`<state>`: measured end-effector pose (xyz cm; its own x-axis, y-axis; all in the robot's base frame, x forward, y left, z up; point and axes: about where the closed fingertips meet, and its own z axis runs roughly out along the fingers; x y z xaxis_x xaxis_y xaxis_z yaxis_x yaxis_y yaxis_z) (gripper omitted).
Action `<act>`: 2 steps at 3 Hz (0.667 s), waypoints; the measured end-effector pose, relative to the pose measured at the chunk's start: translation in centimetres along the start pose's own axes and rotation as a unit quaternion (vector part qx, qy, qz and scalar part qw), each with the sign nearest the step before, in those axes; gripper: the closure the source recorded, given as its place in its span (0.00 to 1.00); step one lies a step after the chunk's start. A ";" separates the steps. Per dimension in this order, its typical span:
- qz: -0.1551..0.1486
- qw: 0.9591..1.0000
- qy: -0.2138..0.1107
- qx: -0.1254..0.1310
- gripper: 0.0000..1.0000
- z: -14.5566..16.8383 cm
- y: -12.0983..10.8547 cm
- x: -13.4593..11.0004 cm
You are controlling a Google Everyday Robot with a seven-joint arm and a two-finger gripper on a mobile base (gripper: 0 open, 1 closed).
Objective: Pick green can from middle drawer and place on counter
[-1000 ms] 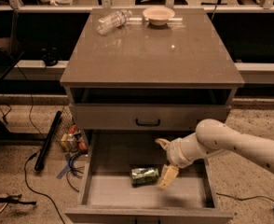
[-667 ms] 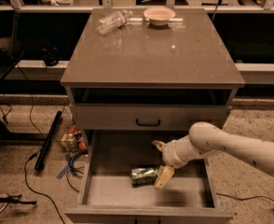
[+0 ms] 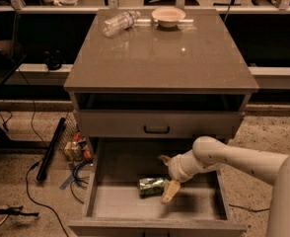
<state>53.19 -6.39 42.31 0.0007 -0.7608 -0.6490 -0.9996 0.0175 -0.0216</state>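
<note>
The green can lies on its side on the floor of the open middle drawer, near the middle. My gripper reaches into the drawer from the right and sits just right of the can, with one pale finger beside the can's right end and the other behind it. The fingers are spread apart and hold nothing. The counter is the glossy grey-brown top above.
A clear plastic bottle lies at the counter's back left and a pale bowl at the back centre. A shut drawer front with a black handle overhangs the open drawer. Cables and clutter lie on the floor at left.
My gripper has moved left inside the drawer, closer to the can's right end. The can has not moved.
</note>
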 end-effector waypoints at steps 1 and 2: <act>-0.004 1.000 0.021 -0.006 0.00 3.1 0.1 0.9; -0.006 1.000 0.023 -0.009 0.00 3.9 0.3 0.9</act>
<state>53.04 -4.50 38.74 0.0116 -0.7904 -0.6125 -0.9999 -0.0034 -0.0145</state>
